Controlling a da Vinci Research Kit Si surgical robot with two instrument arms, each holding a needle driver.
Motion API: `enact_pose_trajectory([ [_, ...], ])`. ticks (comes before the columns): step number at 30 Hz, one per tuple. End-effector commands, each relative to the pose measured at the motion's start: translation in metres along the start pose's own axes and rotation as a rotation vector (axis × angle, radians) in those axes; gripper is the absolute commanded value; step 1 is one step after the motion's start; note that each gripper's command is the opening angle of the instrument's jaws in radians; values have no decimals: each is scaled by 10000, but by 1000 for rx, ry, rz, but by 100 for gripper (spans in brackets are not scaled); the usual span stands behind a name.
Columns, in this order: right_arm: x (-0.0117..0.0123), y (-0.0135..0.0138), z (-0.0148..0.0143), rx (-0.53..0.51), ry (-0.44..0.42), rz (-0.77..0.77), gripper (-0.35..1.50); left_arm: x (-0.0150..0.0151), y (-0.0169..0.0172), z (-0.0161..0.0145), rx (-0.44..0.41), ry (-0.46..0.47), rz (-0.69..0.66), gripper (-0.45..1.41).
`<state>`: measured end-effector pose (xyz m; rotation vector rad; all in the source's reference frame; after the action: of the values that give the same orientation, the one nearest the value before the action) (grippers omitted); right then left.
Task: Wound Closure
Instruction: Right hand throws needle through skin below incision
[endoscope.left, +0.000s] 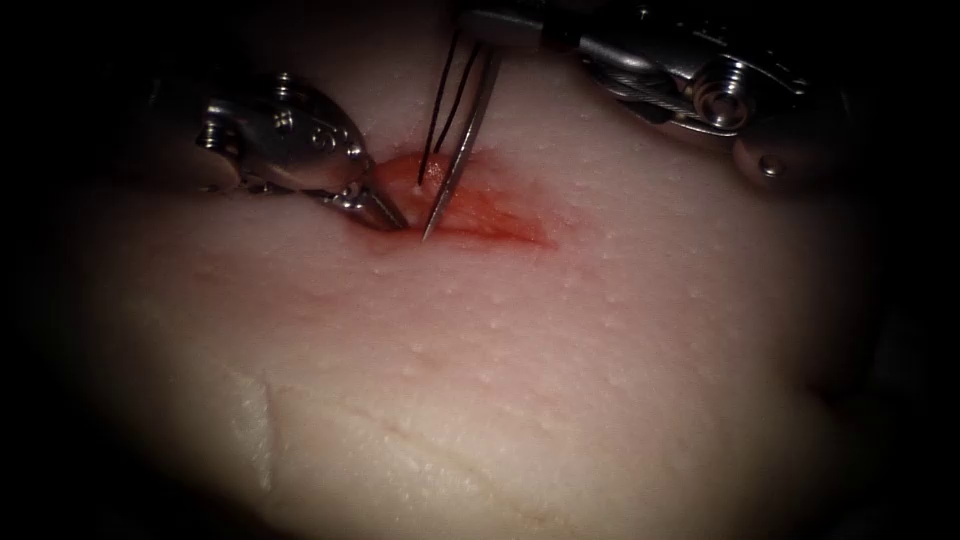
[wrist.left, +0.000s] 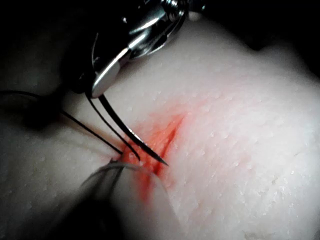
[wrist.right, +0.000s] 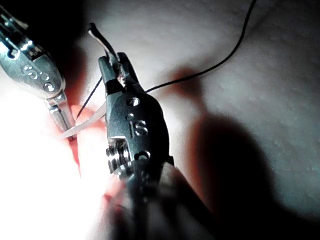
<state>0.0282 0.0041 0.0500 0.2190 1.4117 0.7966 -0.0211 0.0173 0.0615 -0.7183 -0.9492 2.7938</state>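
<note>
The tissue (endoscope.left: 600, 350) carries a short red cut (endoscope.left: 490, 215). My right tool (endoscope.left: 478, 22) comes in from the upper right, jaws shut on the curved needle (endoscope.left: 462, 150) near its tail end. The needle hangs down with its tip (endoscope.left: 426, 236) at the cut's near lip, not visibly buried. Two strands of dark thread (endoscope.left: 440, 110) run down beside it into the cut. My left tool (endoscope.left: 392, 220) lies on the left side, its narrow jaws shut on the tissue at the cut's left edge, just beside the needle tip. The right wrist view shows the right tool (wrist.right: 114, 62) gripping the needle.
Red fluid (endoscope.left: 515, 232) stains the cut and its right end. A pale ridge (endoscope.left: 250, 420) marks the tissue's near left edge. A loose run of thread (wrist.right: 220, 62) lies across the tissue on the right side.
</note>
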Motion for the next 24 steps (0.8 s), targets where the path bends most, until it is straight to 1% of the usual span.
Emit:
enact_pose_trajectory([
  [1,-9,-3,9,1,2,-15,-35,0,4,10,-4,1,2,-25],
  [6,-12,-2,8,2,5,-65,-35,-1,11,9,-6,0,0,-20],
  [10,-16,-6,8,4,3,-123,-35,1,12,11,-5,1,0,-20],
  [18,-18,-7,9,1,6,-172,-35,4,17,9,-10,0,3,-20],
  [24,-25,-13,10,0,6,-185,-35,9,19,0,3,18,-1,-20],
])
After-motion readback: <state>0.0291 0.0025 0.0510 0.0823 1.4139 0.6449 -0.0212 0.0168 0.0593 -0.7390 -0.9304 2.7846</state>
